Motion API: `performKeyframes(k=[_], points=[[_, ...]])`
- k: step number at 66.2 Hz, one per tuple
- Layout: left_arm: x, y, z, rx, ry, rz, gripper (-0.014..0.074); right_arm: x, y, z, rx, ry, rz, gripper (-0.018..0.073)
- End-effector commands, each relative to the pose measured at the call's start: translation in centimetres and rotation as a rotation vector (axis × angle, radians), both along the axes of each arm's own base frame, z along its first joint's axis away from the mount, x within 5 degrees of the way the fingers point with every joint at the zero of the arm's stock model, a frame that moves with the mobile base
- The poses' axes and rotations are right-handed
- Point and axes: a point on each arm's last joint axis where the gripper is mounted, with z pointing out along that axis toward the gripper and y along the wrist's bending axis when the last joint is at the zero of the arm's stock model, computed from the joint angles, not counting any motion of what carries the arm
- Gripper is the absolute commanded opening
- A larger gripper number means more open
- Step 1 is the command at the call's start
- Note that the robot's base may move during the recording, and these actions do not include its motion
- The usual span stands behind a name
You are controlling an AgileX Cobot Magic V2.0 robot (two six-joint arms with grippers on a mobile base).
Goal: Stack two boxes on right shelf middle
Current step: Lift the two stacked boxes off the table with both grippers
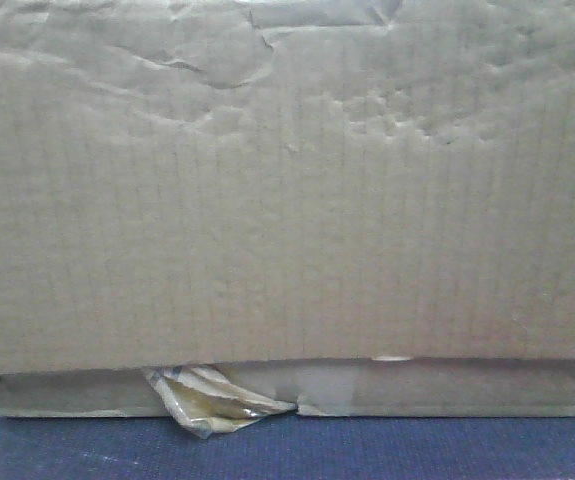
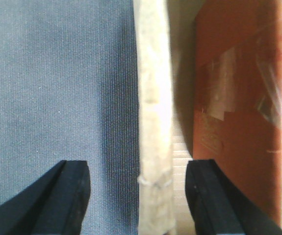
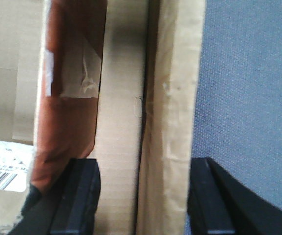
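Filling the front view, the tall box [image 1: 287, 200] shows its wrinkled face and sits on the shallow box [image 1: 447, 390], whose tape [image 1: 217, 402] peels loose at the lower front. The stack rests on the felt [image 1: 367, 450]. The left gripper [image 2: 138, 169] straddles an upright wall [image 2: 153, 98] of cardboard, fingers apart with a gap on each side, felt on one side and a reddish-brown face [image 2: 239, 122] on the other. The right gripper [image 3: 143, 169] straddles a thicker edge [image 3: 175, 98], its fingers [image 3: 77, 196] spread and close against the cardboard; I cannot tell whether they press it, nor which box each arm is at. A barcode label [image 3: 3, 169] shows nearby.
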Motion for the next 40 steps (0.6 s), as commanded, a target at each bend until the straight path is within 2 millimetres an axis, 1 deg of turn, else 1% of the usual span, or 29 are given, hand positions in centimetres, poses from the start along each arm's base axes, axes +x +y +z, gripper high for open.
performKeyframes(k=[1,6,8,11,14,15,19,21,24,25,35,40], points=[[0.08,0.19,0.04,0.001,-0.003,0.003,0.0338,0.13,-0.25,-0.07,-0.016,-0.009,-0.004,0.0225],[0.08,0.19,0.04,0.001,-0.003,0.003,0.0335,0.13,-0.25,-0.07,-0.016,-0.009,-0.004,0.0143],[0.06,0.15,0.04,-0.003,-0.001,0.003,0.0318,0.13,-0.25,-0.07,-0.016,-0.009,-0.004,0.0085],[0.04,0.12,0.03,-0.007,0.001,0.003,0.0276,0.13,-0.25,-0.07,-0.016,-0.009,-0.004,0.0022],[0.02,0.07,0.02,-0.013,0.004,0.003,0.0192,0.13,-0.25,-0.07,-0.016,-0.009,-0.004,-0.0043],[0.02,0.07,0.02,-0.013,0.004,0.003,0.0177,0.13,-0.25,-0.07,-0.016,-0.009,-0.004,-0.0064],[-0.04,-0.04,-0.01,-0.025,0.01,0.003,0.0055,0.14,-0.28,-0.07,-0.019,-0.011,-0.004,-0.0148],[-0.06,-0.08,-0.02,-0.03,0.013,0.003,-0.0007,0.14,-0.28,-0.07,-0.019,-0.01,-0.006,-0.017],[-0.08,-0.13,-0.03,-0.036,0.016,0.003,-0.0106,0.15,-0.32,-0.06,-0.023,-0.012,-0.008,-0.0158],[-0.08,-0.12,-0.03,-0.034,0.016,0.0,-0.0115,0.16,-0.34,-0.06,-0.023,-0.013,-0.013,-0.0153],[-0.18,-0.12,0.15,-0.023,0.004,-0.004,-0.0111,0.17,-0.27,0.03,-0.074,-0.042,-0.052,-0.0154],[-0.27,0.23,0.63,-0.016,-0.023,0.032,-0.0111,0.16,-0.06,0.56,-0.088,-0.071,-0.055,-0.0154]])
